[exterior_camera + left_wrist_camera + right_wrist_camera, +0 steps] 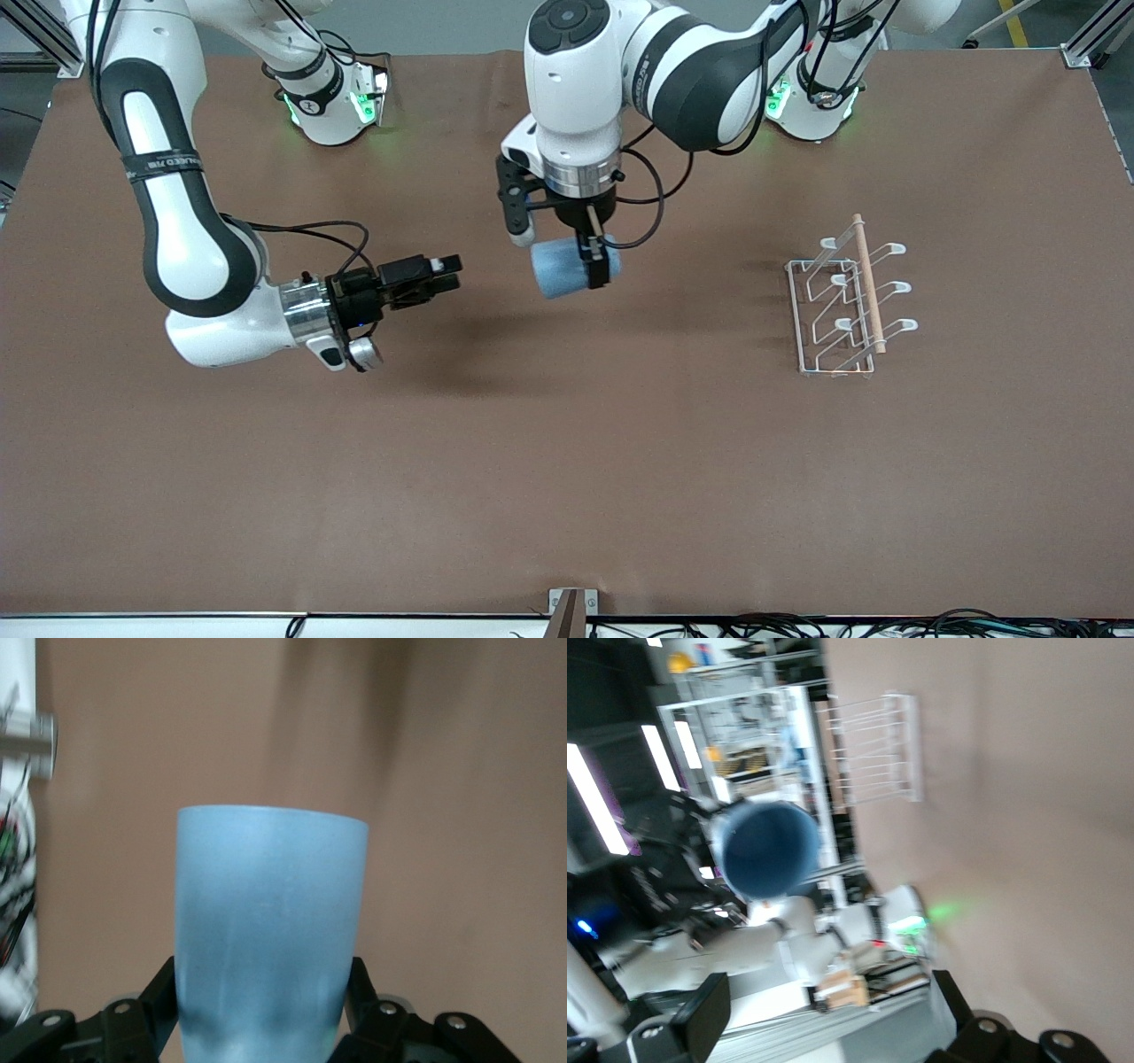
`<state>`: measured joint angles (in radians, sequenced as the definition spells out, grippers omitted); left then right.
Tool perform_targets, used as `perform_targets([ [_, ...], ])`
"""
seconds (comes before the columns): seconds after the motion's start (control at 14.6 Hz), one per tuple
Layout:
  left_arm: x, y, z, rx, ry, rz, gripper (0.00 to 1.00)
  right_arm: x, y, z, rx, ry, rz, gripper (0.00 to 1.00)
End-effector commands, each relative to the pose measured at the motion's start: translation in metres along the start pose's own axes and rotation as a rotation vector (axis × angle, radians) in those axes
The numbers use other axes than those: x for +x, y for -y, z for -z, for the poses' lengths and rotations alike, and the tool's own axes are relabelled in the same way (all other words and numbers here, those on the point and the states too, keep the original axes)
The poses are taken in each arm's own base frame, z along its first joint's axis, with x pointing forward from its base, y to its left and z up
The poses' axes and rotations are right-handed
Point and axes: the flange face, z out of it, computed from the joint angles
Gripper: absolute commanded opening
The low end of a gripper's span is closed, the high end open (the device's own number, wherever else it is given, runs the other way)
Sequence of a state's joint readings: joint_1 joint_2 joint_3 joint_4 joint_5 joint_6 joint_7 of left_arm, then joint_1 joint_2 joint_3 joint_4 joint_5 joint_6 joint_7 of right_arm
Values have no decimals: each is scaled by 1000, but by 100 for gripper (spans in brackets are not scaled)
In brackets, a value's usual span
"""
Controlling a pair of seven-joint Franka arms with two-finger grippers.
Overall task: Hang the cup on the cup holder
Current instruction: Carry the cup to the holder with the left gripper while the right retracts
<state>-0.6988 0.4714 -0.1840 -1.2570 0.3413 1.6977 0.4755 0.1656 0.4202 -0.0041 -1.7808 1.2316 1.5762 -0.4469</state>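
The light-blue cup [556,271] hangs on its side above the middle of the table, with my left gripper [558,255] shut on it from above. In the left wrist view the cup [270,921] fills the space between the black fingers [158,992] of the left gripper [263,992]. My right gripper [448,273] hovers open and empty beside the cup, toward the right arm's end. The right wrist view looks past the right gripper [830,992] into the cup's dark mouth [764,850]. The white wire cup holder [867,282] stands on the table toward the left arm's end, and the same cup holder [873,749] shows in that view too.
The brown table [567,461] stretches wide around both grippers. Both robot bases [332,106] stand along its edge farthest from the front camera. A small bracket [567,611] and cables sit at the edge nearest the camera.
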Motion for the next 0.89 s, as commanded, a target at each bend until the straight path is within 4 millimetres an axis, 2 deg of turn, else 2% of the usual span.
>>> perform_targets([
  [0.0,-31,10,-6,71,227,-61,35,-27,-6,42,-192,-70,2,100],
  [0.14,-58,23,-32,37,395,-132,33,-44,-8,71,-409,-141,35,100],
  [0.27,-95,40,-61,-34,530,-95,32,-53,-18,112,-547,-152,35,100],
  [0.34,-108,44,-69,-14,602,-96,31,-58,-23,136,-599,-160,31,100],
  [0.48,-123,44,-83,82,796,-146,29,-67,-27,180,-671,-186,16,100],
  [0.61,-137,39,-107,113,954,-244,29,-76,-33,220,-671,-250,-14,100],
  [0.68,-146,40,-118,121,1001,-267,29,-83,-31,248,-684,-289,-18,100],
  [0.75,-158,47,-130,130,1047,-271,29,-90,-26,265,-705,-283,-33,100],
  [0.82,-171,53,-144,151,1101,-285,29,-92,-9,275,-746,-275,-52,100],
])
